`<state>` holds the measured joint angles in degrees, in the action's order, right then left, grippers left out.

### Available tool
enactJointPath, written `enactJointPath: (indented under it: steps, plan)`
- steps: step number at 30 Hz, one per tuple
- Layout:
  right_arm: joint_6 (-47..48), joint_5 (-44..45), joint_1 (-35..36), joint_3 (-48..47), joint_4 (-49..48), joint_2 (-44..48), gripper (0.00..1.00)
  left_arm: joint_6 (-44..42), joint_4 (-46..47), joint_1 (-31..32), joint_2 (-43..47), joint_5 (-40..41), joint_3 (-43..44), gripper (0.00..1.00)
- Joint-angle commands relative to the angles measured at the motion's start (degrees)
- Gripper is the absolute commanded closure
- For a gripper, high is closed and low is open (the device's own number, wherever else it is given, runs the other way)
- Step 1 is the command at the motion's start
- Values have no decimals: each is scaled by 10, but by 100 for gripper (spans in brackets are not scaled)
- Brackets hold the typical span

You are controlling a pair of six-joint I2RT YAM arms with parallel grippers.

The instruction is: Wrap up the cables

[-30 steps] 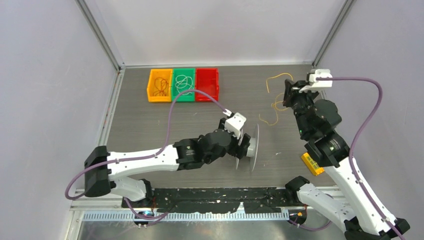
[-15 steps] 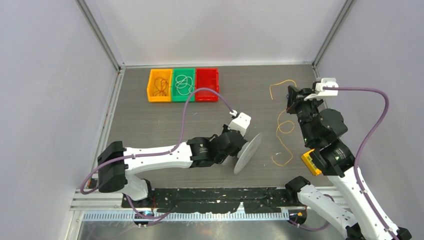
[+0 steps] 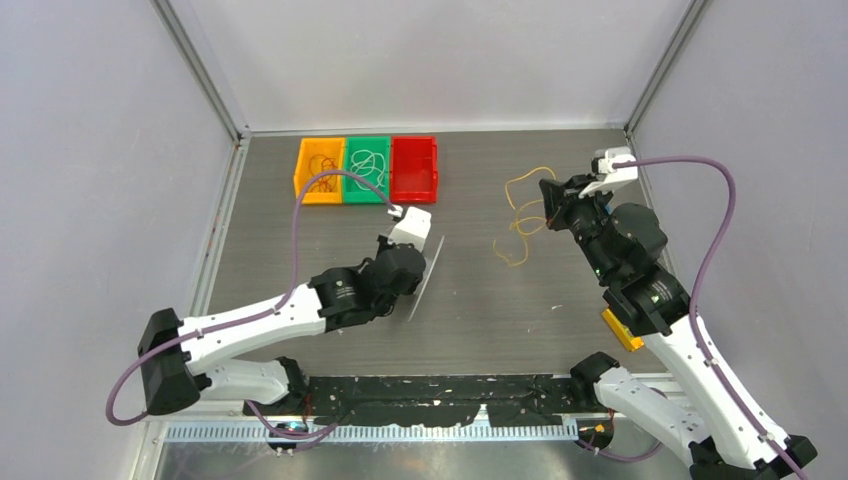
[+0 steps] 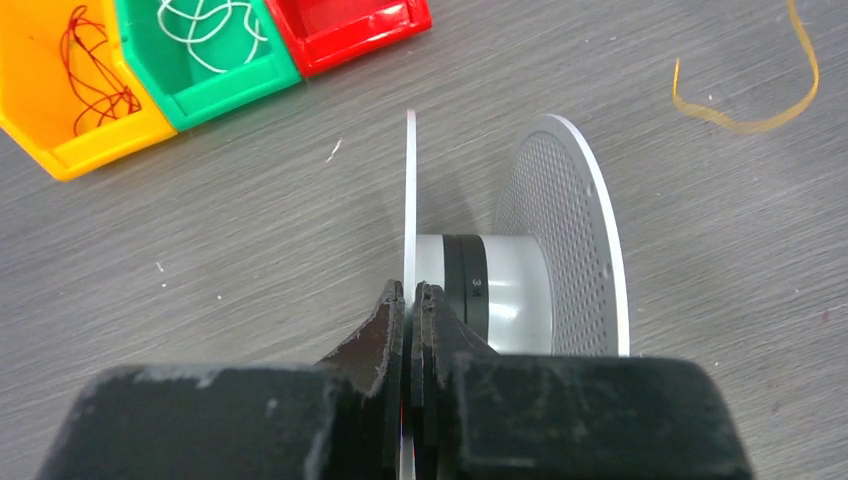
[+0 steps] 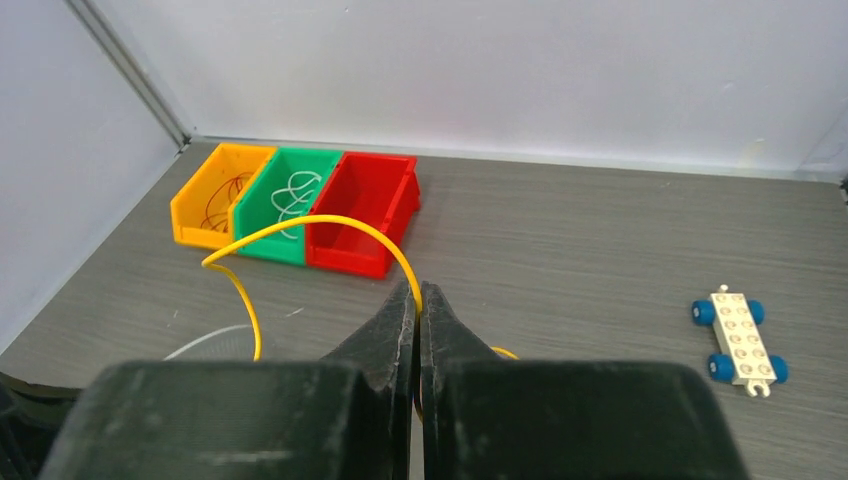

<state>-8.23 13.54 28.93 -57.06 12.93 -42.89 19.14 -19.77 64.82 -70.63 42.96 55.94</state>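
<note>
The cable is a thin yellow wire (image 3: 520, 225) curling in loose loops above the table's right half. My right gripper (image 3: 548, 200) is shut on it, and in the right wrist view the cable (image 5: 330, 222) arcs out from between the closed gripper (image 5: 418, 290). My left gripper (image 4: 410, 290) is shut on the thin near flange (image 4: 410, 190) of a white spool (image 3: 425, 278). The spool has a grey hub (image 4: 505, 290) and a perforated far flange (image 4: 565, 240). One bend of the cable (image 4: 745, 122) lies beyond the spool.
Three bins stand in a row at the back left: orange (image 3: 320, 170) with dark-red wire, green (image 3: 367, 168) with white wire, red (image 3: 414, 167). A small wheeled toy plate (image 5: 740, 338) lies to the right. A yellow block (image 3: 622, 330) sits by the right arm. Walls enclose three sides.
The left gripper has shut on the spool's flange and moved it left and farther back. The right gripper has shifted left with the cable, dragging its loops toward the middle.
</note>
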Motion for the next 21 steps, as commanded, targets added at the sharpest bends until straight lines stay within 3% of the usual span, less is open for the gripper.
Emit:
enactJointPath:
  steps: [1, 8, 16, 21]
  plan:
    - [-20, -34, 12, -2, -5, -14, 95, 20, 7, -9, 39, 20, -12, 100]
    - [-13, -30, 38, -8, 7, -25, 94, 80, -38, -24, 38, -2, -11, 100]
    - [-13, -34, 56, -17, 13, -36, 95, 91, -39, -40, 60, -25, -23, 75]
    - [-5, -39, 80, -21, 16, -44, 95, 96, -33, -51, 75, -48, -36, 72]
